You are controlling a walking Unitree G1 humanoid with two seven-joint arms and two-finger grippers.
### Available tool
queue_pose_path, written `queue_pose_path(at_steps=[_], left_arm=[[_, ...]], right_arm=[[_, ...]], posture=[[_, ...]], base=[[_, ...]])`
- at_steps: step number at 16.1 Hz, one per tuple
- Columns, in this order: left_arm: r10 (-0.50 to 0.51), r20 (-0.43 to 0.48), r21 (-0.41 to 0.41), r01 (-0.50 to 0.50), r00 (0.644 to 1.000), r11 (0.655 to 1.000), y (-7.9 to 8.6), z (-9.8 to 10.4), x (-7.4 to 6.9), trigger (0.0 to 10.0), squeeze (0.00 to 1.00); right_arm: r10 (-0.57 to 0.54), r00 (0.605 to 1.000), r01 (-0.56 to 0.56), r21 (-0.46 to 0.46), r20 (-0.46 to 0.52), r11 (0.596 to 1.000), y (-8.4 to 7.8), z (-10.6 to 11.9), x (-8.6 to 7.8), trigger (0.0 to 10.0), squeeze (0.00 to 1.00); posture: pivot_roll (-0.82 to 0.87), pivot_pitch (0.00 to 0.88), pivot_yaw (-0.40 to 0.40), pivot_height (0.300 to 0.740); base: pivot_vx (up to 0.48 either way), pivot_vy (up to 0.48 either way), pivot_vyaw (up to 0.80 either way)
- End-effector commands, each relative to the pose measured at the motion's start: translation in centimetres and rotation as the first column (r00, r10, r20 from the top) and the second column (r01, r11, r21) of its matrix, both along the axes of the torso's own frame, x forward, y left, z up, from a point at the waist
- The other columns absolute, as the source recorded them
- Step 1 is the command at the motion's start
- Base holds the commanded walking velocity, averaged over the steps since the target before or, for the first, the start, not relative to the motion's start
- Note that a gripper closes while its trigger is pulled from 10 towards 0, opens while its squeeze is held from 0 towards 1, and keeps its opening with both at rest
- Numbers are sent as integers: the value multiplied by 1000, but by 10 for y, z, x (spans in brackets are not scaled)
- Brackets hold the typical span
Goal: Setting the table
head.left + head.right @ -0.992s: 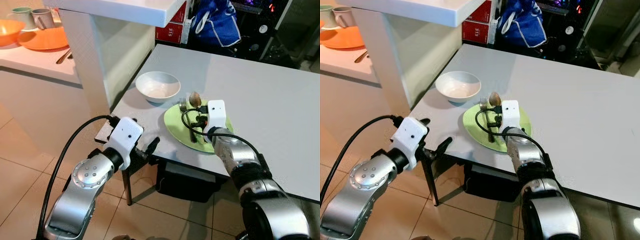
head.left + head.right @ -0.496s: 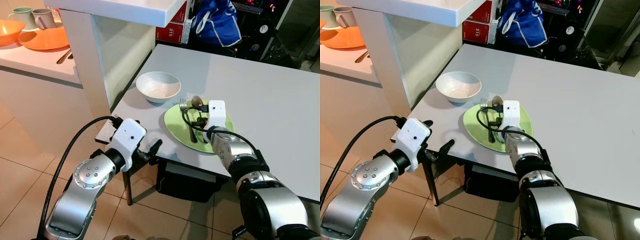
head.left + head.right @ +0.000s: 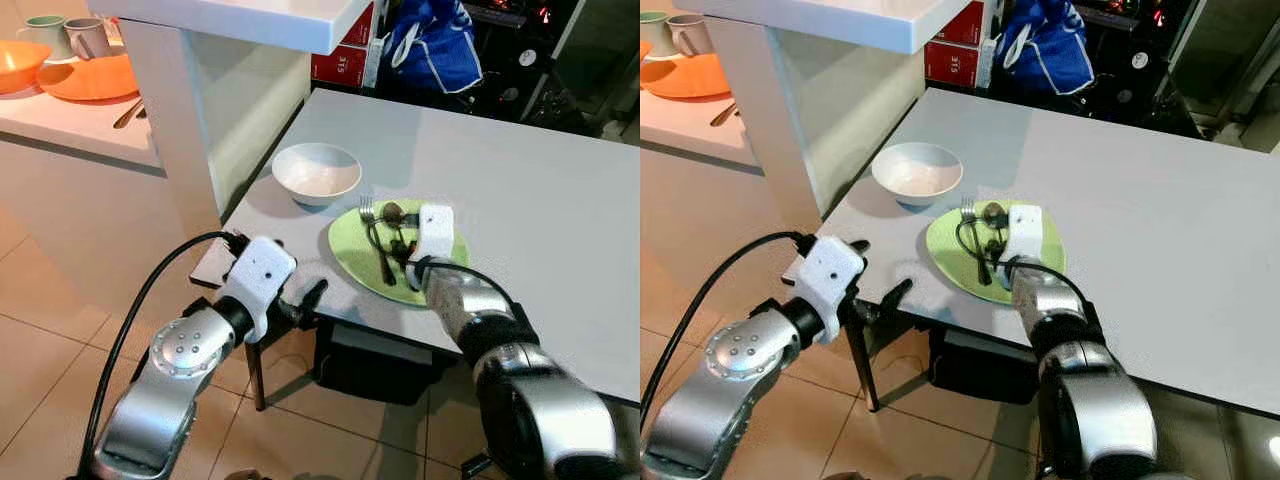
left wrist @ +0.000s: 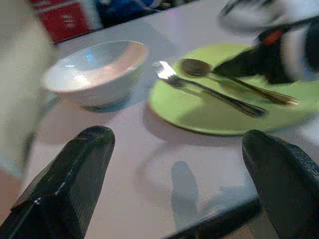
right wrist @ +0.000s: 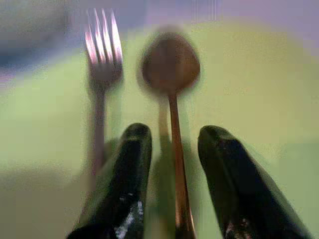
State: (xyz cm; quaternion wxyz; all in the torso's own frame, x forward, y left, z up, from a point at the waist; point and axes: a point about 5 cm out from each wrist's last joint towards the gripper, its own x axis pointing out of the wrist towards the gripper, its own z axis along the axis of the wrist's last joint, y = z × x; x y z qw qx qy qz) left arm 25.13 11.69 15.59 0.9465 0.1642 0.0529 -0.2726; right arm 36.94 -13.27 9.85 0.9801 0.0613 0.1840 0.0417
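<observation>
A white bowl stands near the corner of the grey table. Just beside it lies a green plate carrying a fork and a brown spoon, side by side. My right gripper is low over the plate, and its open fingers straddle the spoon's handle without pinching it. My left gripper is open and holds nothing. It hangs just off the table's front edge, facing the bowl and the plate.
A white pillar rises at the table's left corner. Behind it a counter carries orange dishes and mugs. A blue bag sits past the table's far edge. Tiled floor lies below.
The spoon, held tilted up above the plate a second ago, now lies flat on it beside the fork. My right gripper has sunk lower. The left arm has barely moved.
</observation>
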Motion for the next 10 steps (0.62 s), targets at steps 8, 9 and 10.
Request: queue_pose_path(at_steps=[8,9,10], left_arm=[[242,153,-71,-233,958,970,12,18,26,10000,0],[244,151,-70,-236,958,969,11,17,28,10000,0],[260,147,-79,-251,954,965,12,15,30,10000,0]], right_arm=[[-104,945,83,78,310,993,-27,43,-90,10000,0],[-118,949,98,83,291,992,-28,41,-95,10000,0],[-127,949,106,88,288,990,-29,42,-95,10000,0]], posture=[[15,0,-4,740],[12,0,-3,740],[3,0,-2,740]], base=[[0,152,0],[0,375,-419],[0,401,-681]])
